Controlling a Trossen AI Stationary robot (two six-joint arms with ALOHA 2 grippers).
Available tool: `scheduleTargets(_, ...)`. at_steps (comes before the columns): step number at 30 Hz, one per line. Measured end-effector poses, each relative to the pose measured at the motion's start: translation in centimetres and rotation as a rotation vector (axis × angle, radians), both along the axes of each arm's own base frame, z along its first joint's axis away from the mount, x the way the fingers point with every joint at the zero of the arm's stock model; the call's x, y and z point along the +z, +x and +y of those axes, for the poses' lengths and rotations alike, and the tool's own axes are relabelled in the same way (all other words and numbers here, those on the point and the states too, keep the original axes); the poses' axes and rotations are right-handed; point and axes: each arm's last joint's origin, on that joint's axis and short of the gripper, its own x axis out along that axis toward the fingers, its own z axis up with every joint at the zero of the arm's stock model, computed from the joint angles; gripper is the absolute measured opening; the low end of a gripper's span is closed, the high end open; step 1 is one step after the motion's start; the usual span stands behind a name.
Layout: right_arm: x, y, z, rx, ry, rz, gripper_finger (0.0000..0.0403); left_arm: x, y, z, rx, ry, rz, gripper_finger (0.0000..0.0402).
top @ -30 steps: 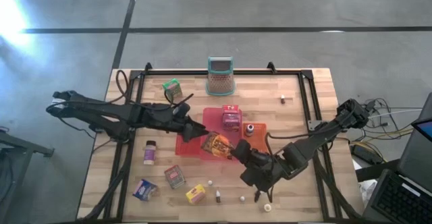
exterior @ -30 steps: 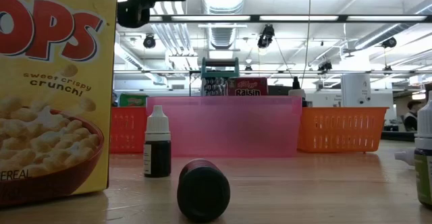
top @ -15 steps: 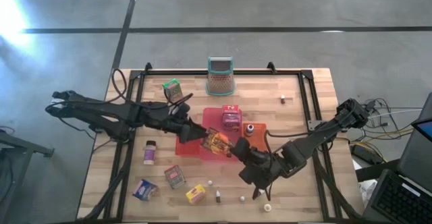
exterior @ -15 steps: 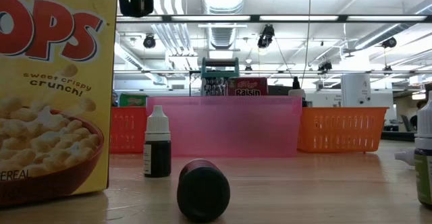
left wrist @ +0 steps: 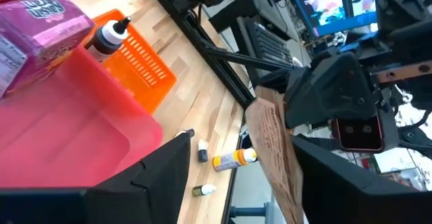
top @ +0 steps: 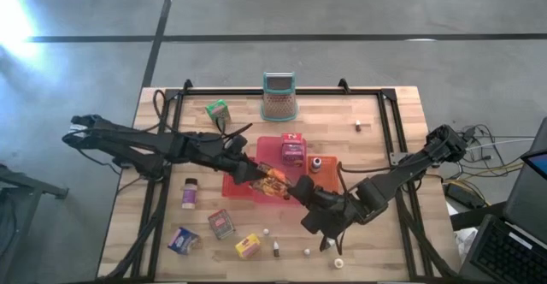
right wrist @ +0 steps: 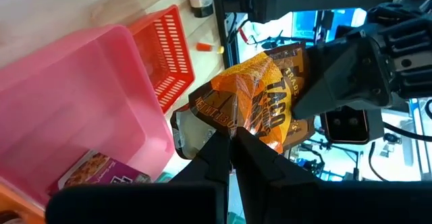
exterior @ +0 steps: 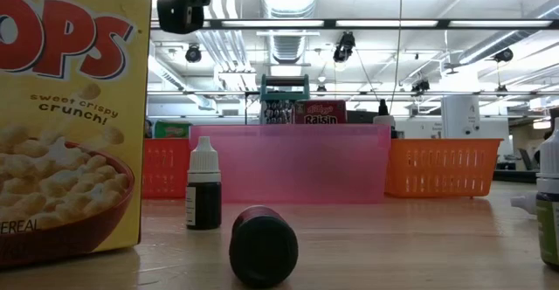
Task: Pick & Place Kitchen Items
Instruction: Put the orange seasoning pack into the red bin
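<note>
Two tools meet at the orange packet (top: 273,181)

We see our right tool (top: 289,189) pinching it above the pink tray (top: 242,189); our left tool (top: 254,174) spreads around its other end.

An orange packet (top: 273,181) is hanging crumpled above the table's centre; small boxes (top: 220,224) are lying toward seven o'clock.

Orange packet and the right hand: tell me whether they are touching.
Touching. The right wrist view shows the right hand shut on the bottom edge of the orange packet, pinched between its fingers above the pink tray.
</note>
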Motion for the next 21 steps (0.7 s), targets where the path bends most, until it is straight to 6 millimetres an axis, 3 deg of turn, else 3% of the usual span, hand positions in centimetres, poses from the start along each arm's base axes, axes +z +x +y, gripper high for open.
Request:
scheduleTargets(4, 0.0, 0.0, -0.1, -0.005, 0.004, -0.001, 0.0008, 0.2, 0.2, -0.1, -0.022, 0.009, -0.002, 0.0199)
scheduleTargets(14, -0.1, 0.0, -0.1, -0.011, 0.010, 0.005, 0.0008, 1.1, -0.2, -0.1, -0.049, 0.056, -0.045, 0.0023)
scheduleTargets(21, -0.1, 0.0, -0.2, -0.013, 0.011, 0.006, 0.0008, 0.2, 0.4, -0.2, -0.082, 0.067, -0.007, 0.0005)
